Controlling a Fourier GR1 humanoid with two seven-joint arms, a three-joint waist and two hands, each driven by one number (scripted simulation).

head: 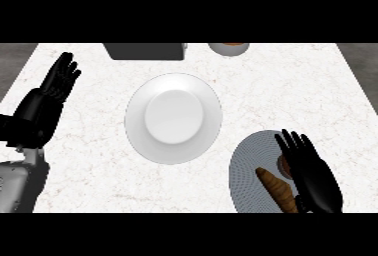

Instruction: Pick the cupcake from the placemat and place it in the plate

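White marbled worktop (96,170) is seen from above, with a white plate (136,120) set near its middle and a grey ribbed placemat (247,170) lying at the lower right, just beside the plate. The right hand (314,175) is held over the placemat with its fingers (295,145) straight and pointed away from the robot; nothing is gripped by them. A small brown rounded shape at the hand's left edge is taken to be the cupcake (282,162), though most of it is hidden by the palm. A long brown croissant (277,190) lies on the placemat next to it. The left hand (44,105) is rested open at the left edge, fingers up. A dark grey box (144,50) and a small bowl (229,48) are placed along the far edge.

The reach for the cupcake is judged to be the step in hand; no grasp has been made. For the next move, the fingers need to be lowered and curled round the cupcake without the croissant being caught, after which a lift and a carry to the left, over the plate, are called for.
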